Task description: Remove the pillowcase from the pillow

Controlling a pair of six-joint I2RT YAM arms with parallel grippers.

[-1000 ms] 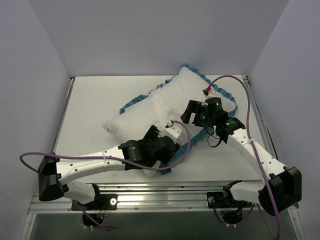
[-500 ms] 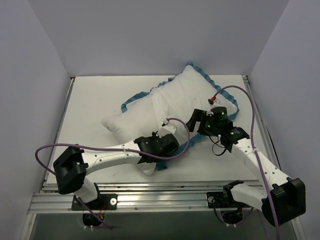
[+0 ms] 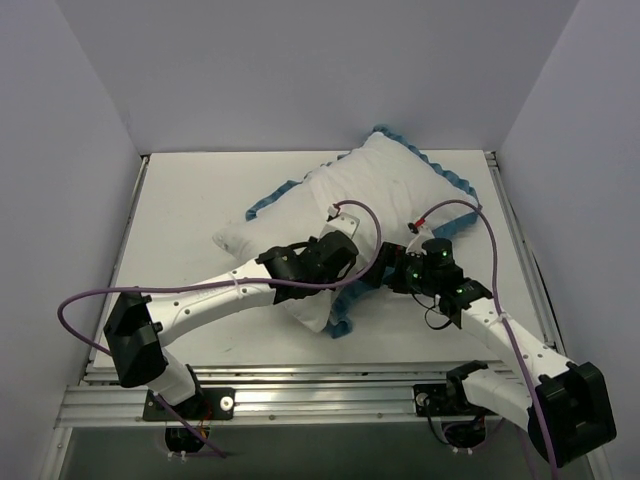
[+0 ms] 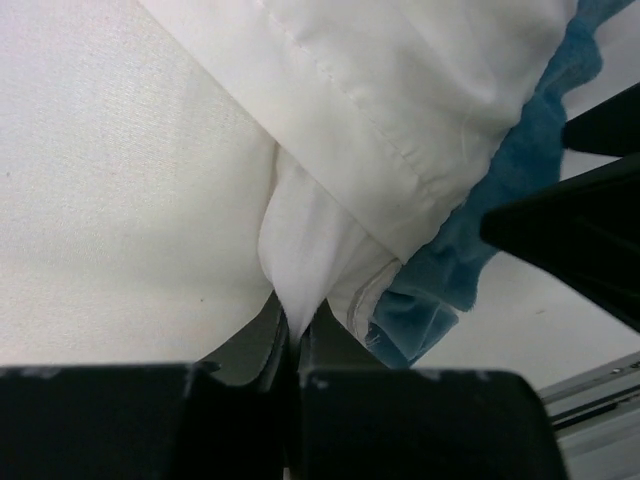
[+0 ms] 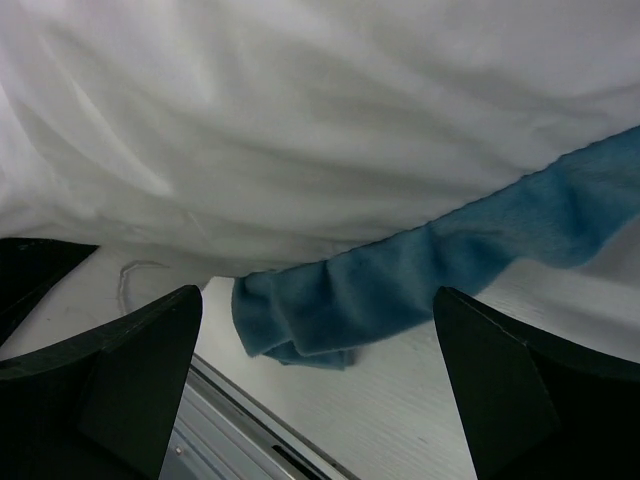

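Note:
The pillowcase point(image 3: 390, 185) shows its white side, with a teal ruffle point(image 3: 455, 185) along the edge, and lies diagonally across the table. In the left wrist view its stitched hem point(image 4: 385, 150) and ruffle point(image 4: 455, 270) lie over the textured white pillow point(image 4: 120, 200). My left gripper point(image 4: 292, 335) is shut on a white fold that comes out from under that hem, apparently the pillow. From above, the left gripper point(image 3: 340, 278) is at the bundle's near end. My right gripper point(image 5: 315, 330) is open just right of it, with the ruffle point(image 5: 400, 290) lying between its fingers, untouched.
Purple cables loop over both wrists. A metal rail point(image 3: 300, 385) runs along the table's near edge. White walls close in the left, back and right sides.
My left gripper went from open to shut on the white fold and shifted up and right. The right arm drew back toward the near edge and lowered, its jaws opening slightly wider.

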